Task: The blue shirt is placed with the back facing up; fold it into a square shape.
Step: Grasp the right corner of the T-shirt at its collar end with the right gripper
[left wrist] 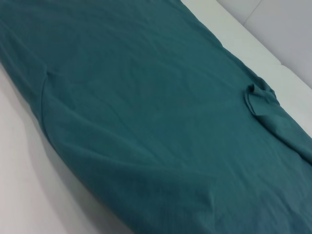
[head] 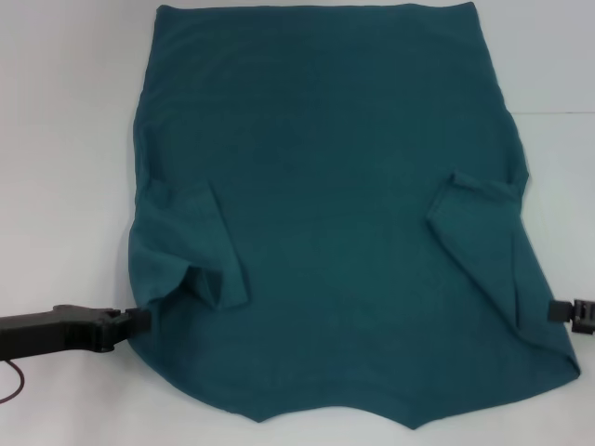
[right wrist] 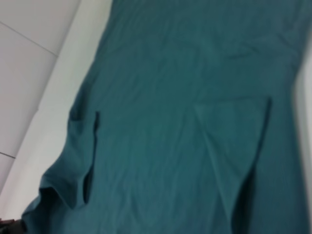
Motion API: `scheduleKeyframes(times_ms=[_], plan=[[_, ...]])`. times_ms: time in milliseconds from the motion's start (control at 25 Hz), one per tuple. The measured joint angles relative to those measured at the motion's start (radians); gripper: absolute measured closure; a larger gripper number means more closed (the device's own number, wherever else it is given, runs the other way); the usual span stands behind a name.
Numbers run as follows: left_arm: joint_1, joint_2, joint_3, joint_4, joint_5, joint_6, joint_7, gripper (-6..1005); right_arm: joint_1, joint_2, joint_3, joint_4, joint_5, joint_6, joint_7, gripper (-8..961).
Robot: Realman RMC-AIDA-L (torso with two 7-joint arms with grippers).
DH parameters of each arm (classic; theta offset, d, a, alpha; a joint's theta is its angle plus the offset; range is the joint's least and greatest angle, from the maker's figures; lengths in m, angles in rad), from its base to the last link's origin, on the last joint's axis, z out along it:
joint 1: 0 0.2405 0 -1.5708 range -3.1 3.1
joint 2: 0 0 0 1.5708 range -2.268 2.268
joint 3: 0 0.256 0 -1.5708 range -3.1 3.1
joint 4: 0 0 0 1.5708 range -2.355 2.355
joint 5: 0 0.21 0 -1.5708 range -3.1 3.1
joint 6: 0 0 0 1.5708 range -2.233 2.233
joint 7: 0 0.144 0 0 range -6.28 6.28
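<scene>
Blue shirt (head: 325,214) spread flat on a white worktop (head: 65,139), covering most of the centre of the head view. Soft, matte knit cloth in plain dark teal-blue, without print, marked by shallow wrinkles. Straight hem along the far edge; near edge curved and irregular, ending in small points. Both short sleeves folded inward onto the body: 1 on the left (head: 200,246) as a flap with a slanted edge, 1 on the right (head: 479,228) with a crumpled cuff. Side edges bulging outward near the sleeves.

Left claw (head: 139,321), black, low at the near left, touching the shirt's left edge just below the folded sleeve; cannot tell whether clenched on cloth or released. Right claw (head: 562,313), black, at the near right edge of the shirt, only its tip in view; grip likewise impossible to tell.

Left wrist view: broad expanse of shirt (left wrist: 146,122) with soft ridges, the far sleeve (left wrist: 263,105) puckered near the pale worktop edge. Right wrist view: shirt (right wrist: 185,122) lengthwise, both sleeve flaps casting dark fold lines.
</scene>
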Motion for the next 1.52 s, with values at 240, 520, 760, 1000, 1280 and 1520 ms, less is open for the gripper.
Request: scheduleKeyframes(times_ms=[240, 520, 760, 1000, 1280, 1520], plan=[[-0.004, 0.0, 0.0, -0.002, 0.0, -0.001, 0.0, 963, -0.013, -0.003, 0.003, 0.004, -0.042, -0.004, 0.009, 53], [-0.01, 0.001, 0.0, -0.004, 0.0, -0.001, 0.0, 964, -0.015, 0.001, 0.001, 0.011, -0.05, 0.002, 0.009, 54], [-0.01, 0.002, 0.0, -0.004, 0.0, -0.001, 0.0, 964, -0.014, 0.006, -0.002, 0.011, -0.067, 0.003, 0.012, 65], [-0.01, 0.002, 0.0, -0.004, 0.0, -0.008, 0.0, 964, -0.002, 0.011, -0.006, 0.012, -0.077, 0.005, 0.013, 75], [-0.013, 0.002, 0.0, -0.004, 0.0, -0.011, 0.0, 964, 0.02, 0.027, -0.007, 0.013, -0.077, 0.002, 0.013, 88], [-0.014, 0.002, 0.0, -0.004, 0.0, -0.02, 0.0, 964, 0.043, 0.04, -0.008, 0.013, -0.077, -0.004, 0.008, 99]])
